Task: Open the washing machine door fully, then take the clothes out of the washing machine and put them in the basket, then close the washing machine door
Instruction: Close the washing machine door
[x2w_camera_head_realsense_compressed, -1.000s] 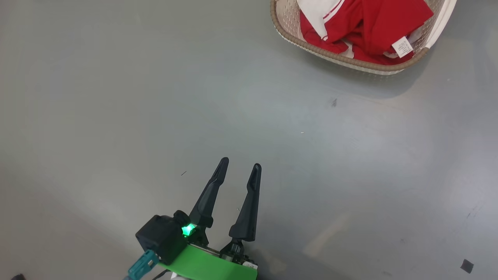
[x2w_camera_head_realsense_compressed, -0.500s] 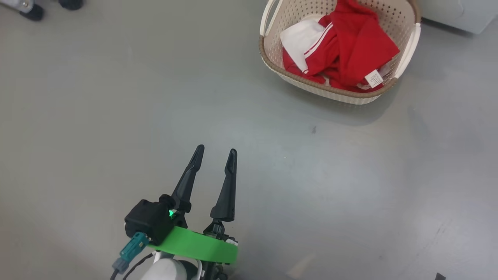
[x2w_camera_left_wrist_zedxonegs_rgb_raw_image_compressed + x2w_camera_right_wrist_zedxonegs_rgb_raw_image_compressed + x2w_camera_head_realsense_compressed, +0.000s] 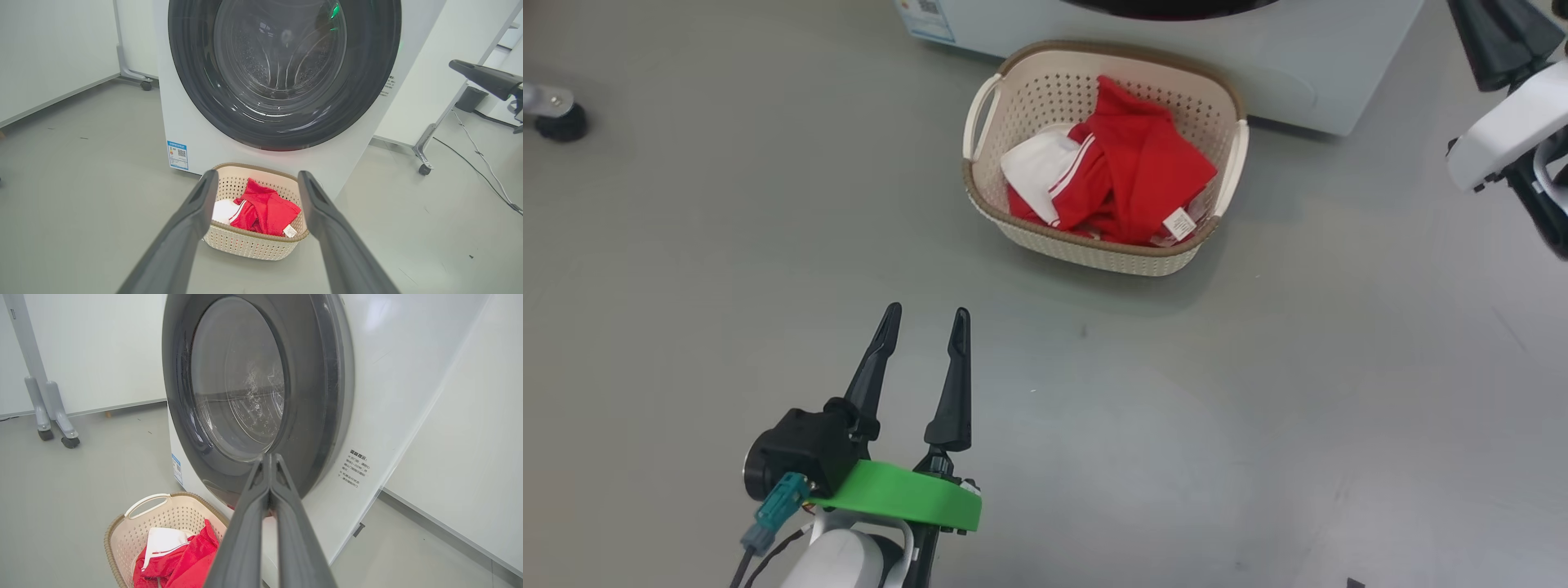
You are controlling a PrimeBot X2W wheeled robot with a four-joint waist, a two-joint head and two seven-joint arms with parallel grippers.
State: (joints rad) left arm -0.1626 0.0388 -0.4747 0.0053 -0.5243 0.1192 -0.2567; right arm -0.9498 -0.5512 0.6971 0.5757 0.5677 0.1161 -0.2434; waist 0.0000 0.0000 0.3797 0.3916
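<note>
Item, clothes [image 3: 1143, 180]: you are seeing the red-and-white garments lying heaped inside the basket [image 3: 1086, 249], which is standing on the floor [image 3: 1258, 408] just in front of the washing machine [image 3: 192, 122]; unloading is looking done. Item, washing machine door [image 3: 192, 61]: it is sitting flush against the front, so closing is appearing done too, though you are not able to confirm the latch, and a thin red glint under its lower edge is reading as cloth or reflection. Item, left tool [image 3: 929, 312]: fingers standing apart, empty, hovering above the floor short of the basket. Item, right tool [image 3: 269, 457]: fingers pressing together, holding nothing, pointing at the door's lower rim.
</note>
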